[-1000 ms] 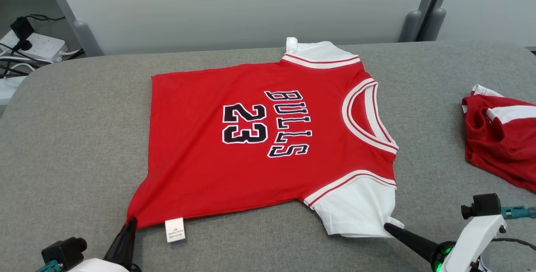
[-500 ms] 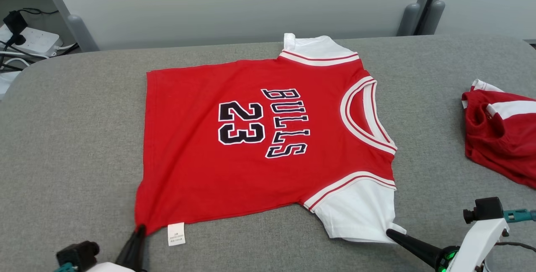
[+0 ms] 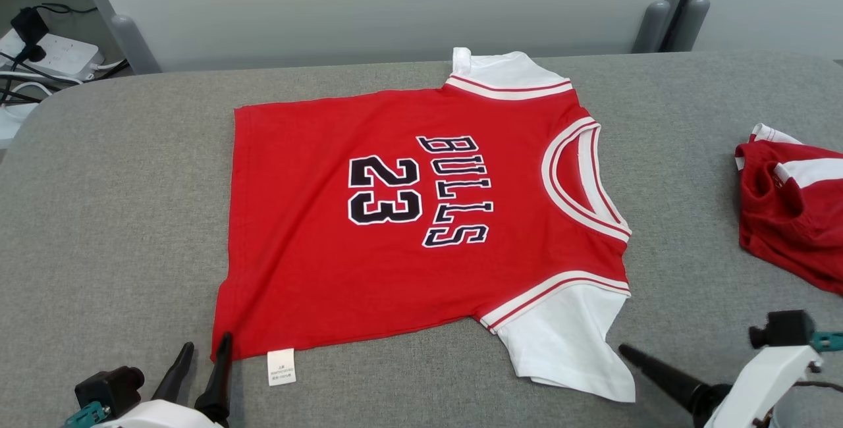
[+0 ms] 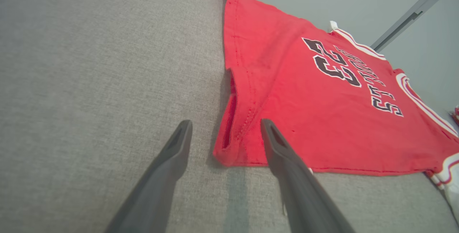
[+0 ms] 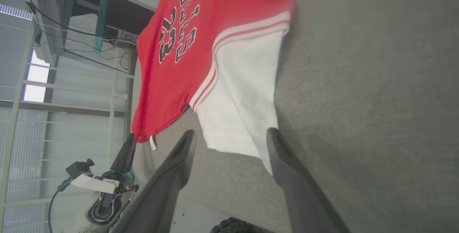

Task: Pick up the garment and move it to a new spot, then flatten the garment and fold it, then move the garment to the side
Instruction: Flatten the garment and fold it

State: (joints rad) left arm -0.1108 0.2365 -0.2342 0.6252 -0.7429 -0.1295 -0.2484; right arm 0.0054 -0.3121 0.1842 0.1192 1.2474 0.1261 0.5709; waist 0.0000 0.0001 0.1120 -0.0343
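Observation:
The garment (image 3: 395,263) is a red "BULLS 23" jersey with white sleeves, spread flat on the grey padded table (image 3: 118,204), neck to the right. My left gripper (image 3: 201,359) stands open at its near left hem corner. In the left wrist view that corner of the garment (image 4: 304,100) lies between the spread fingers of the left gripper (image 4: 226,123). My right gripper (image 3: 629,351) sits just off the near white sleeve. The right wrist view shows the right gripper (image 5: 232,132) open, the sleeve edge of the garment (image 5: 236,111) lying between its fingers.
A second crumpled red garment (image 3: 790,217) lies at the table's right edge. A power strip with cables (image 3: 53,59) sits beyond the far left corner. A pale wall panel (image 3: 395,6) runs behind the table.
Both grippers have gone from shut to open, letting go of the hem corner and the sleeve. The pulled corner has relaxed onto the table. The camera shifted slightly.

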